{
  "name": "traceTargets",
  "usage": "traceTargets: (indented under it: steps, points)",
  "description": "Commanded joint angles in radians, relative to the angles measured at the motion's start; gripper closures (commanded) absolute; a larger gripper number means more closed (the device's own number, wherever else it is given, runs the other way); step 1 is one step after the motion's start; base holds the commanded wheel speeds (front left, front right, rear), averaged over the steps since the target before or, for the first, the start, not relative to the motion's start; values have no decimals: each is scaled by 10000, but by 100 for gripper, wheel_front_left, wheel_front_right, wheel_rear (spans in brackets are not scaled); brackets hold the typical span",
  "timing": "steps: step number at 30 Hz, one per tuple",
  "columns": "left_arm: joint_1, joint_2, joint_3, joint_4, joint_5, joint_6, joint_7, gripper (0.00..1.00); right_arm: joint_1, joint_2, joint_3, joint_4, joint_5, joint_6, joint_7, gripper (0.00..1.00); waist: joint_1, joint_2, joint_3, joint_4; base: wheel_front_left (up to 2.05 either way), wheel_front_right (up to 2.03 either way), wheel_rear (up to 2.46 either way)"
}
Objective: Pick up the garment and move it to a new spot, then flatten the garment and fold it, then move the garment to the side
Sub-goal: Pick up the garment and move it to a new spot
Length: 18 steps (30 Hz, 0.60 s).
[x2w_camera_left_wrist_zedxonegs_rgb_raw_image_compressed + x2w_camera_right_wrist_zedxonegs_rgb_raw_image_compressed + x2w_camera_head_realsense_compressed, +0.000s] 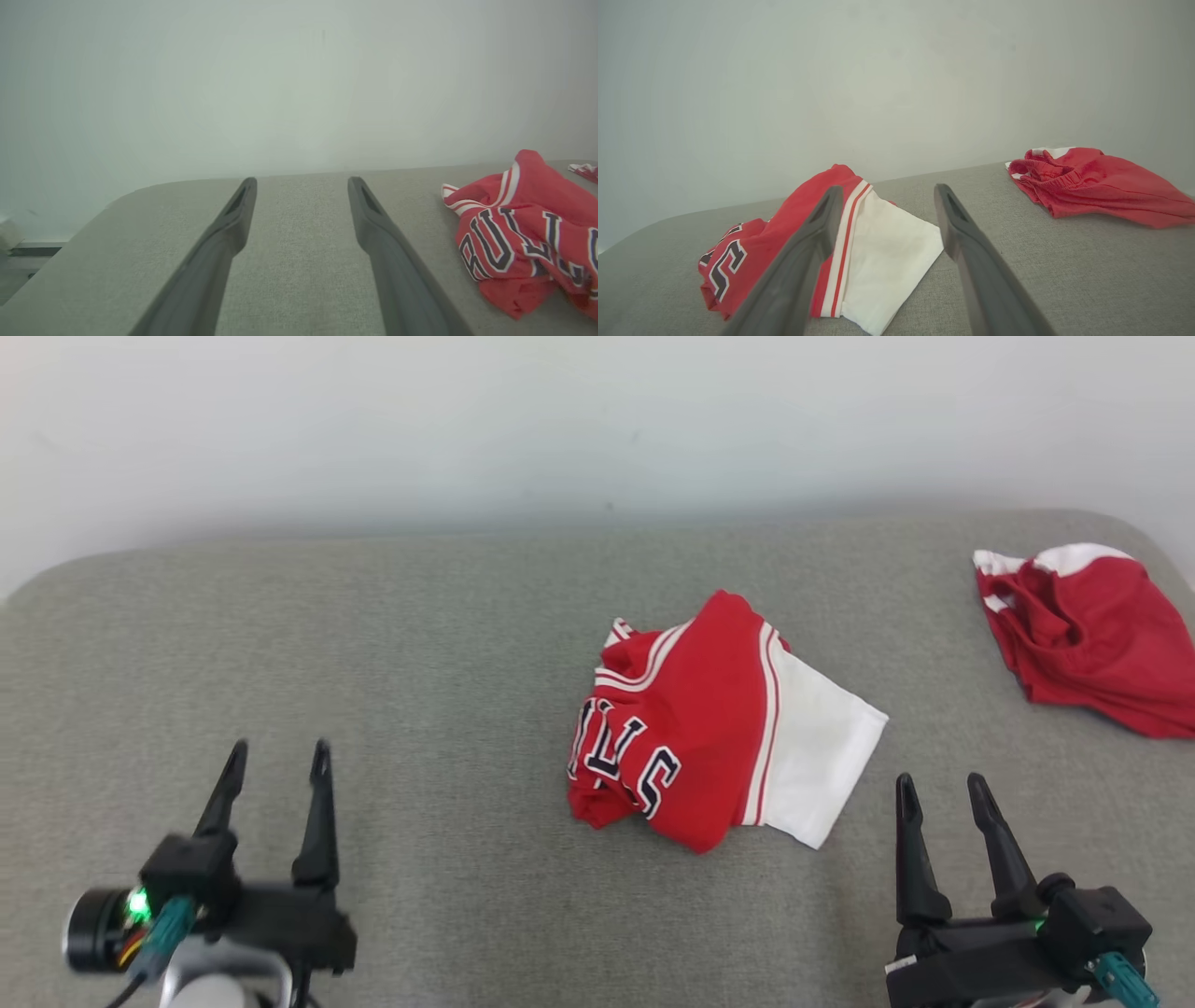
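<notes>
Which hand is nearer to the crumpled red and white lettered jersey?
Right. The right hand is near the jersey, by its white edge; the left hand is far off on the lettered side.

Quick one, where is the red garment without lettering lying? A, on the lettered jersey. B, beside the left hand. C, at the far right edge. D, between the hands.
C: the red garment without lettering lies at the far right edge of the grey surface, well apart from the lettered jersey in the middle.
</notes>
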Motion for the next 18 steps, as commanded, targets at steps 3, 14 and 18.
traceTargets:
  steps: [3,14,18]
  points:
    - [771,202,206,-343,-171,78,-76,0,253,-54,5,83,-45,-26,2,0,1,0,-326,387,0,0,0]
    - [2502,433,426,-1056,-288,225,-209,0,636,-172,26,360,-83,-26,2,0,1,0,-798,553,0,0,0]
    - [3042,347,421,-1331,-401,290,-219,0,800,-188,39,425,-54,-26,2,0,1,0,-944,513,0,0,0]
